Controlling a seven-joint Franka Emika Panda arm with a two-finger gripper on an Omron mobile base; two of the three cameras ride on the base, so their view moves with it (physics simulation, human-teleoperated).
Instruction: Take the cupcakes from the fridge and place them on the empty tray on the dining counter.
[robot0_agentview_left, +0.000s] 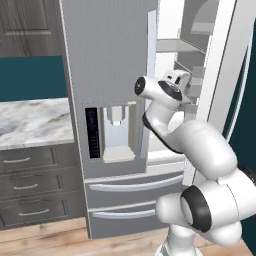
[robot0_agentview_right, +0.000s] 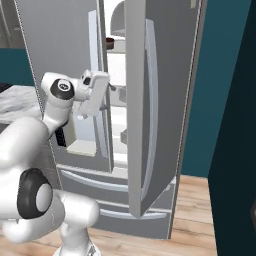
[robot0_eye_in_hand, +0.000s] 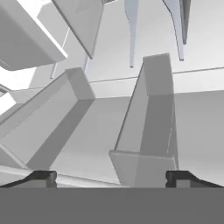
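The grey steel fridge (robot0_agentview_left: 107, 60) stands with its left door shut and its right door (robot0_agentview_right: 150, 100) swung open, showing a white interior. My gripper (robot0_agentview_left: 191, 86) reaches into the opening at mid height, beside the shelves (robot0_agentview_right: 111, 88). In the hand view its two dark fingertips (robot0_eye_in_hand: 41, 177) stand far apart with nothing between them, so the gripper (robot0_eye_in_hand: 111, 179) is open and faces grey bins and white walls. A small dark thing (robot0_agentview_right: 110, 42) sits on an upper shelf; it is too small to tell whether it is a cupcake. The tray and the dining counter are out of view.
A marble counter (robot0_agentview_left: 30, 122) over grey drawers adjoins the fridge on the left. Two fridge drawers (robot0_agentview_left: 135, 186) lie below the doors. The open door's long handle (robot0_agentview_right: 152, 115) hangs right of my hand. The floor is wood (robot0_agentview_right: 200, 215).
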